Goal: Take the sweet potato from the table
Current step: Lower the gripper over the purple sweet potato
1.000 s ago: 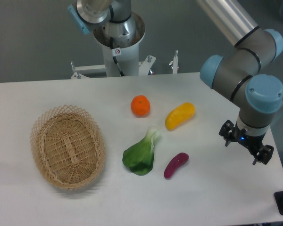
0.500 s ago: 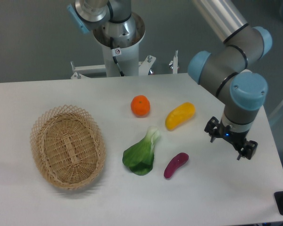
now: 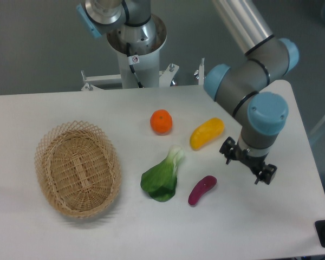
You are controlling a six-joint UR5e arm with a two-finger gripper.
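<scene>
Since the earlier frames, gripper has slid left across the surface, from well right of the sweet potato to just up-and-right of it; nothing else has shifted.

Sweet potato lies flat on the surface, lower-right of the bok choy and near it, not touching. Small, glossy magenta-purple, finger-shaped w/ a slight curve, long axis running lower-left to upper-right. Skin looks smooth and slick, so I'd guess it could roll or squirt out of a pinch off-centre.

Step in hand, as I read it: approach, pre-grasp. Gripper fingers are spread apart, nothing betw. them, and it hangs above the surface, not yet over the target. Next move calls for a bit more travel left and down toward the sweet potato, wrist turned so the fingers straddle the short axis at mid-length, then descend and close.

Outward from the sweet potato: bok choy is leafy dark green w/ pale stalk, crinkled. Above the sweet potato, a yellow-orange oblong veg, smooth, plumper and bigger. Up-left of that, a round orange fruit, dimpled matte skin. Far left of the sweet potato, an oval wicker basket, open woven rim, empty. Surface is flat white, matte.
</scene>
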